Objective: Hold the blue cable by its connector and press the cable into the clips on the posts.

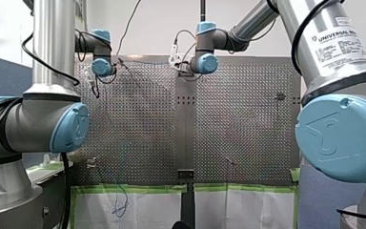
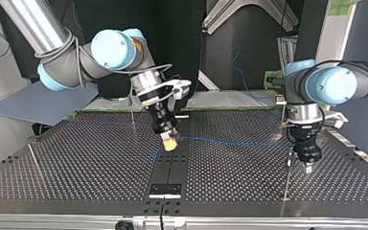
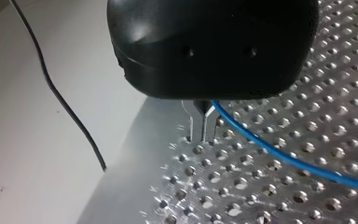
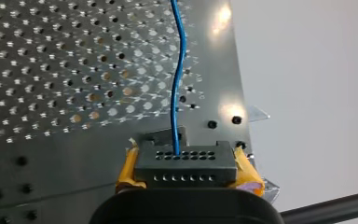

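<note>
In the right wrist view my right gripper [image 4: 187,173] is shut on the black connector [image 4: 186,157], a yellow pad [image 4: 127,171] on each side. The blue cable [image 4: 179,84] leaves the connector and runs away over the perforated plate. In the top view my right gripper [image 2: 169,143] hangs over the table's middle seam, and the cable [image 2: 230,142] stretches low across to my left gripper [image 2: 308,166]. In the left wrist view my left gripper [image 3: 202,129] has its thin metal fingers together, pointing down at the plate. The cable [image 3: 279,156] comes out right beside them; whether it is pinched is hidden.
Thin posts stand on the perforated table [image 2: 76,158]: one [image 2: 32,155] at the top view's left, one [image 2: 132,115] behind my right gripper, one [image 2: 287,167] beside my left gripper. The cable's slack [image 1: 121,200] hangs over the table's near edge in the front view.
</note>
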